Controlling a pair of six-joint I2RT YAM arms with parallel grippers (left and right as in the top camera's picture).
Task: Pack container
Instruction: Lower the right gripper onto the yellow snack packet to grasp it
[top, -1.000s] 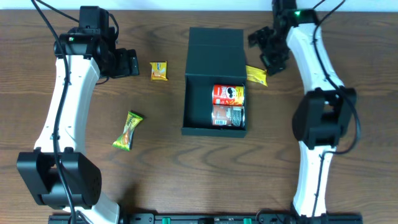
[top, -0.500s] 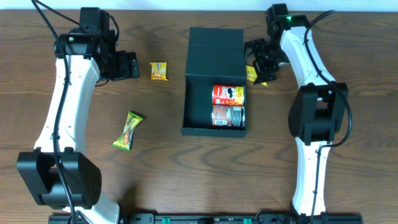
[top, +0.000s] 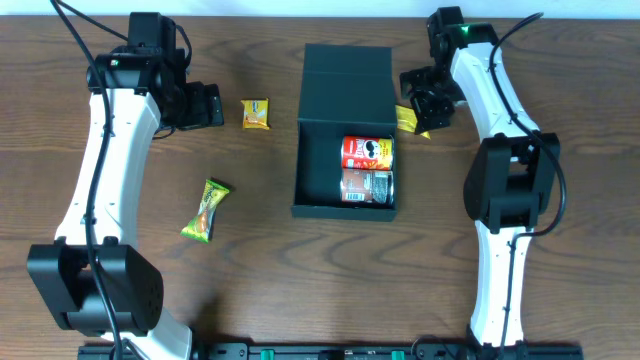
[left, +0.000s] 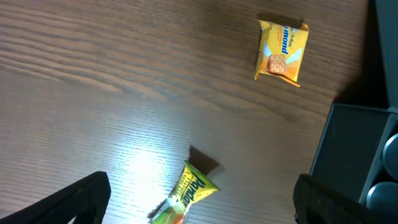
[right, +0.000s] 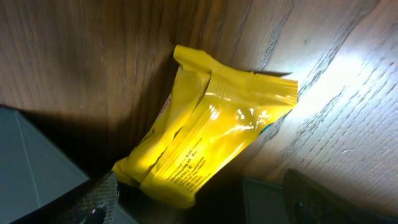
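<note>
The dark container stands open at mid table with its flap lid laid back; two snack cans lie in its right half. A yellow packet lies just right of the box, also in the right wrist view. My right gripper is open, hovering over this packet with a finger on each side. My left gripper is open and empty. A small yellow packet and a green-yellow packet lie left of the box.
The container's wall shows at the right edge of the left wrist view and close beside the yellow packet in the right wrist view. The wooden table spreads around.
My right arm swung in from the right and came down over the yellow packet beside the box, then shifted slightly. The left arm has not moved.
</note>
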